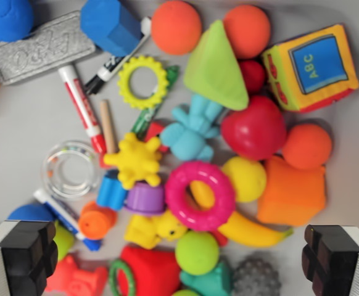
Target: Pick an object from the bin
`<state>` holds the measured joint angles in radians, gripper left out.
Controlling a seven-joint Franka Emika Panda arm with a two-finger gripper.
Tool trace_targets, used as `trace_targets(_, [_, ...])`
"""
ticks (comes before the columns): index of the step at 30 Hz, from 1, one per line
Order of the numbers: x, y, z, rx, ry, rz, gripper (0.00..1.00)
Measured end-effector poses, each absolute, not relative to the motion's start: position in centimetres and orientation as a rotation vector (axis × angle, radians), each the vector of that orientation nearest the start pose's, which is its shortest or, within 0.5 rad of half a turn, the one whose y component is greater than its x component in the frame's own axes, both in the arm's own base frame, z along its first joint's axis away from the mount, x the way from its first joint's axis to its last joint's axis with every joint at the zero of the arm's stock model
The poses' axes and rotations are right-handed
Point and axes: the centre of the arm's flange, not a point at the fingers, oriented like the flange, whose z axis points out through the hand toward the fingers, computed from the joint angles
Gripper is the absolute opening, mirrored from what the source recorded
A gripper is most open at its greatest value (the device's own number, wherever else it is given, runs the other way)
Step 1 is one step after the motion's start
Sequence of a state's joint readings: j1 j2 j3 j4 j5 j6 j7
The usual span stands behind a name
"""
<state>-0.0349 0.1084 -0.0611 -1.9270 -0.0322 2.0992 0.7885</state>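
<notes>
Gripper hangs above the bin with its two black fingertips spread wide at the lower corners of the wrist view, nothing between them, so it is plainly open and empty. Beneath it the pale bin floor is crowded with toys, and the task leaves the choice free. Nearest the midpoint of the fingertips sit a pink ring, a green ball just below it, and a yellow banana partly under the ring. The ring looks like the sensible pick: it seems a light, slightly yielding plastic or rubber, and its band gives two opposed faces to pinch across, best on the side clear of the yellow ball it touches. The green ball would likely be light too but smooth and round, prone to squirting out (its neighbours crowd it closely). A yellow spiky toy and a clear ring lie toward the view's left with more bare floor around the latter. The picture is a little soft, so I cannot judge surface textures with confidence.
</notes>
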Motion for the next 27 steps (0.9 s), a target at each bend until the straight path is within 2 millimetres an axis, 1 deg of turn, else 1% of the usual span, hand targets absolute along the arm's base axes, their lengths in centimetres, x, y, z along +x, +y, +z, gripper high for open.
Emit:
trace_targets(16, [58.8, -5.7, 43.8, -2.859, 1.326, -0.110, 1.00])
trace_targets(27, [57.8, -5.7, 43.2, -2.871, 1.303, -0.100, 1.00])
